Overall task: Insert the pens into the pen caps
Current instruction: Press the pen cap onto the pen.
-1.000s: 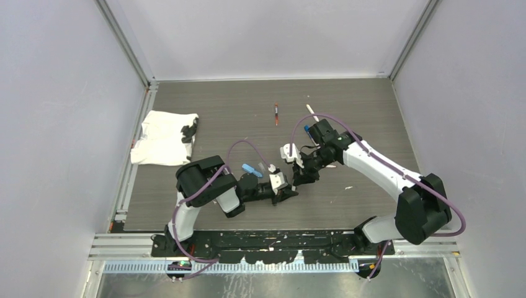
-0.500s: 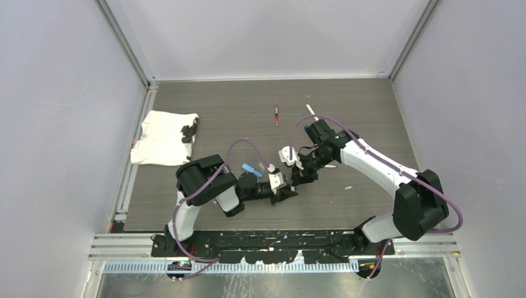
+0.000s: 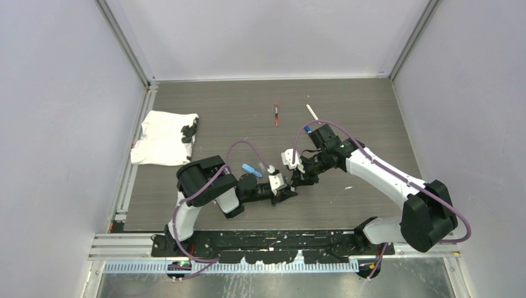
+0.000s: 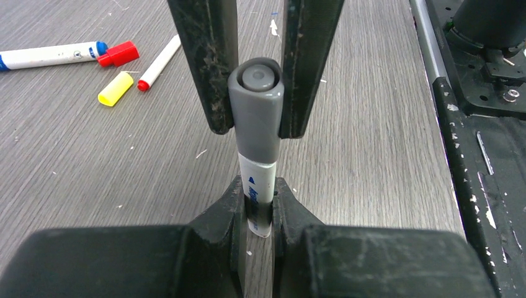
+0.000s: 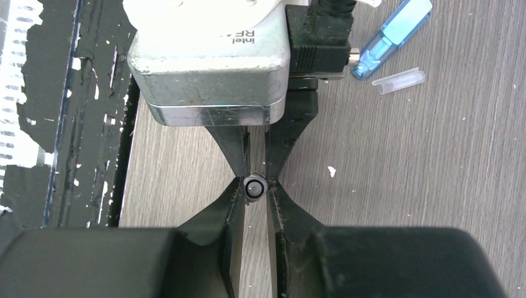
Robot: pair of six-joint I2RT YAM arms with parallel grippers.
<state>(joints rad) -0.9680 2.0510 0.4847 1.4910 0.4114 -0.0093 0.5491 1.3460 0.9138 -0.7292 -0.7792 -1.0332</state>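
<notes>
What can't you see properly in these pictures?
Left wrist view: the tip of the pen is hidden inside the grey cap.
Right wrist view: the cap is seen end-on in the right pincer, so it hides the pen.
Top view: the dark thing on the white cloth is too small to name.

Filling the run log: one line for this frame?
left gripper: shut on white-barrelled marker pen | right gripper: shut on grey plastic pen cap | cap: on pen end
</notes>
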